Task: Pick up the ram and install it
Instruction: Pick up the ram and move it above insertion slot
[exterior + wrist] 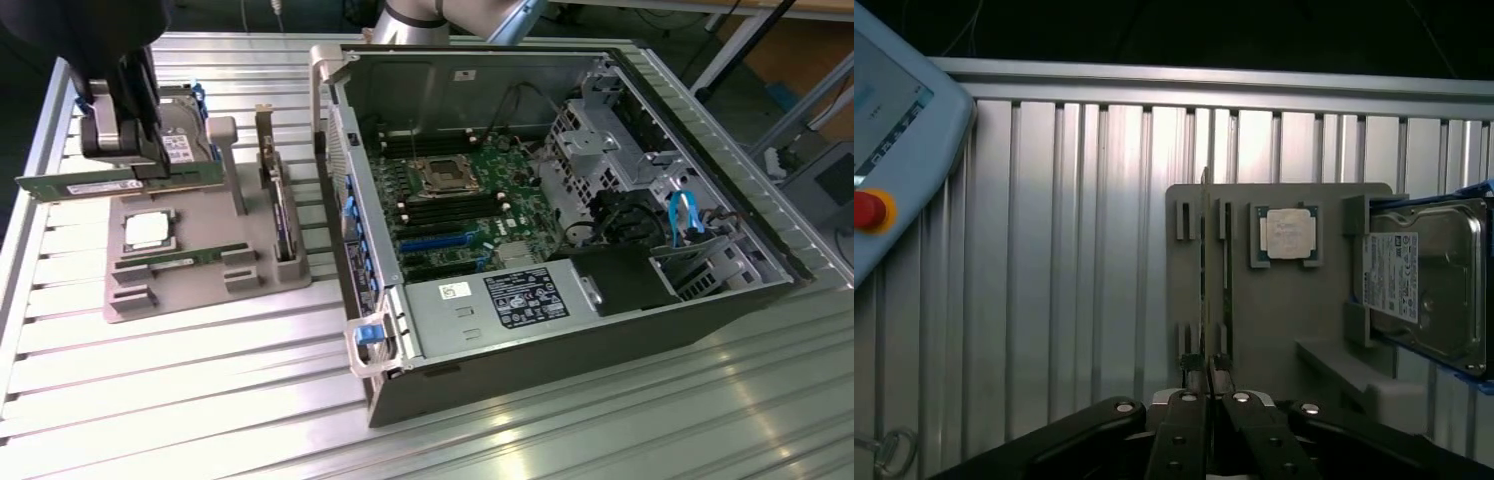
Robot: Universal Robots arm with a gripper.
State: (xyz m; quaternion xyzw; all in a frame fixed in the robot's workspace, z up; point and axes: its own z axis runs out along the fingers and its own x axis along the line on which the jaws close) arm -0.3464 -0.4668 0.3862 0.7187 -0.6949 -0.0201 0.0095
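My gripper (131,165) hangs above the grey holder tray (267,275) at the exterior view's left, shut on the ram (80,187), a thin green stick held level and lifted off the tray. In the wrist view the fingertips (1192,385) pinch the ram (1204,270), seen edge-on as a thin line. A second ram stick (174,258) lies in its slots on the tray. The open computer case (694,300) stands at the exterior view's right, its motherboard (461,200) showing dark memory slots (441,212).
On the tray sit a silver CPU chip (147,230), an upright expansion card (278,215) and a hard drive (1424,280). A teach pendant with a red button (869,210) lies on the ribbed metal table (200,400). The case's raised side wall (334,120) stands between tray and motherboard.
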